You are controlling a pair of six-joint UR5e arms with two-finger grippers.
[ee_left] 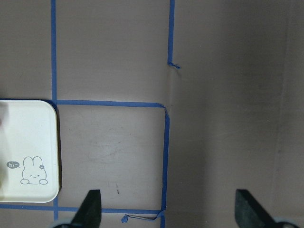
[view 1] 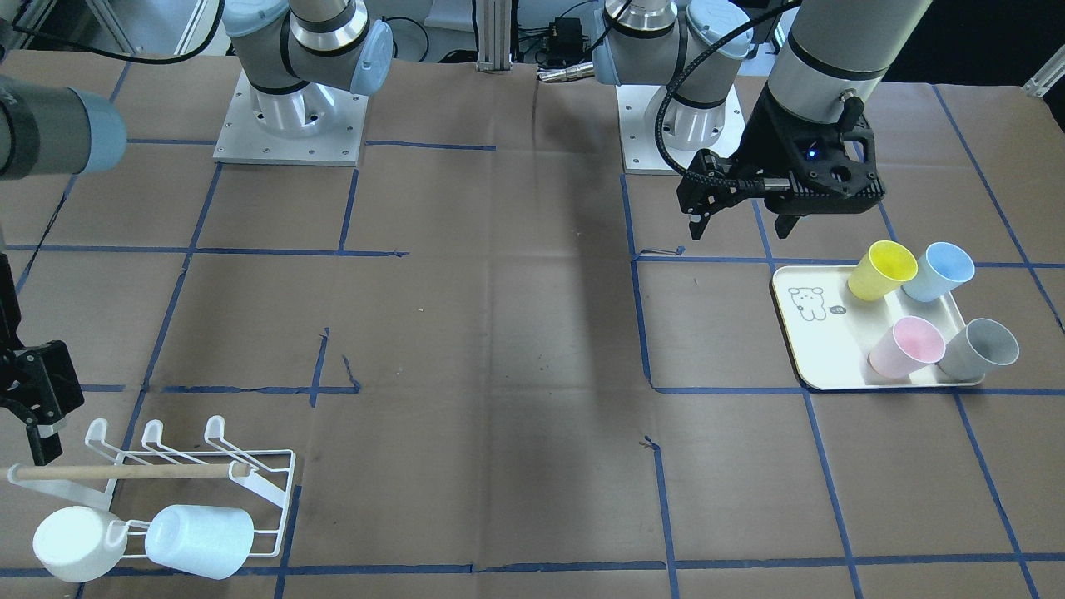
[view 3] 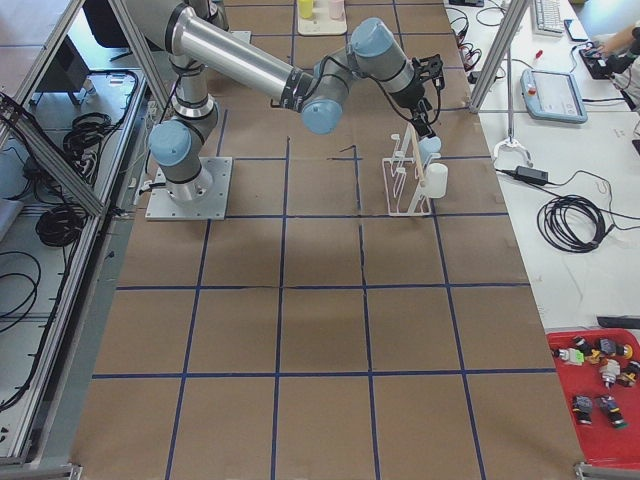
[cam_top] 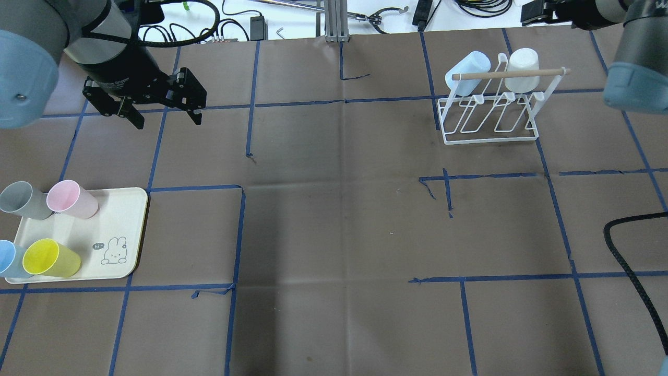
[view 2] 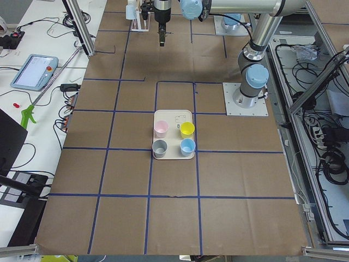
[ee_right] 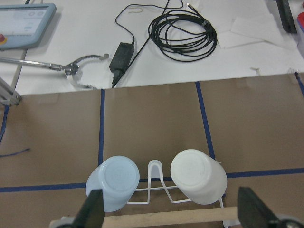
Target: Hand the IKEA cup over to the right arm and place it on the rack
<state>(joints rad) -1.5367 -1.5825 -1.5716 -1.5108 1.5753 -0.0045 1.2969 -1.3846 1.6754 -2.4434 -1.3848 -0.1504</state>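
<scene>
Four IKEA cups stand on the cream tray point(cam_top: 122, 219): yellow point(cam_top: 50, 258), blue point(cam_top: 8, 259), pink point(cam_top: 71, 199) and grey point(cam_top: 22, 200). My left gripper point(cam_top: 167, 118) hangs open and empty above the table, beyond the tray's far corner; its wrist view shows both fingertips point(ee_left: 90, 209) over bare paper. The white wire rack point(cam_top: 490, 125) carries a pale blue cup point(cam_top: 468, 70) and a white cup point(cam_top: 523, 68), mouths down on the far prongs. My right gripper point(ee_right: 173, 213) is open and empty, right above the rack's wooden dowel point(ee_right: 161, 219).
Blue tape lines cross the brown paper table cover. The arm bases point(view 1: 291, 125) stand on the robot's side. Beyond the far edge lie cables point(ee_right: 183, 33), a power brick point(ee_right: 121, 56) and a tablet point(ee_right: 23, 21). A red bin point(view 3: 600, 395) of small parts is on the side bench.
</scene>
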